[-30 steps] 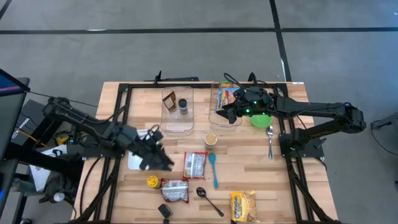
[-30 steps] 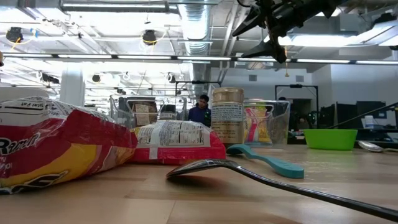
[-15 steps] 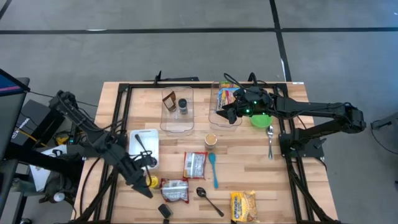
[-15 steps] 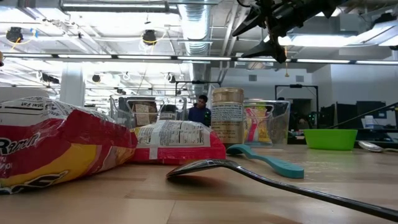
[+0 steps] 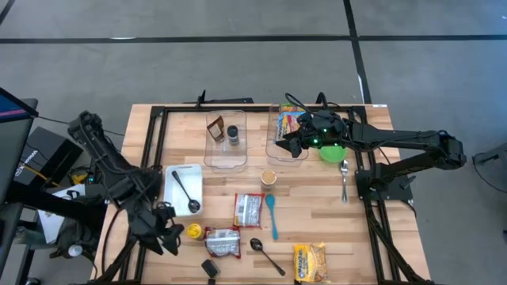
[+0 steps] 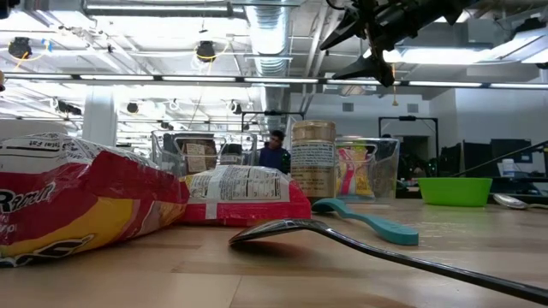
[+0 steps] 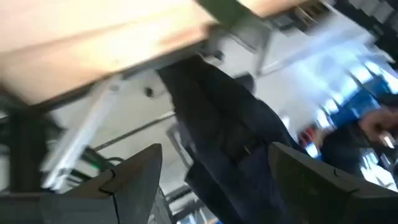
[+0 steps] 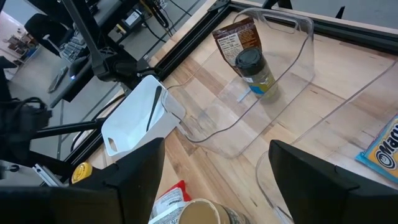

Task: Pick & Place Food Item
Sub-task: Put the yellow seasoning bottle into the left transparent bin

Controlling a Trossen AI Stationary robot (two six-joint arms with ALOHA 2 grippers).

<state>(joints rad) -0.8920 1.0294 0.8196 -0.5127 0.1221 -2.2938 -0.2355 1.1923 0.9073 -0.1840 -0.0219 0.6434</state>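
Food packets lie flat on the wooden table: a red-and-white one (image 5: 248, 210), a second (image 5: 223, 241) nearer the front edge, and a yellow bag (image 5: 309, 261) at the near right. My left gripper (image 5: 164, 237) hangs open over the table's near left edge, left of a small yellow thing (image 5: 194, 230). In its wrist view the left gripper (image 7: 214, 152) has nothing between the fingers. My right gripper (image 5: 297, 144) stands open above the right clear bin (image 5: 277, 146), which holds a colourful packet (image 5: 289, 123). The right gripper (image 8: 214, 149) is empty too.
A white tray (image 5: 176, 176) with a black spoon sits at the left. The left clear bin (image 5: 226, 154) holds a brown packet and a jar. A cup (image 5: 269, 177), teal spoon (image 5: 272, 215), black spoon (image 5: 265, 253), green bowl (image 5: 333, 152) and metal spoon (image 5: 344, 178) lie around.
My left gripper has swung from above the white tray toward the table's near left corner, sinking a little and rolling about its own axis. It has stayed open. The tray with its spoon, hidden before, now shows in full.
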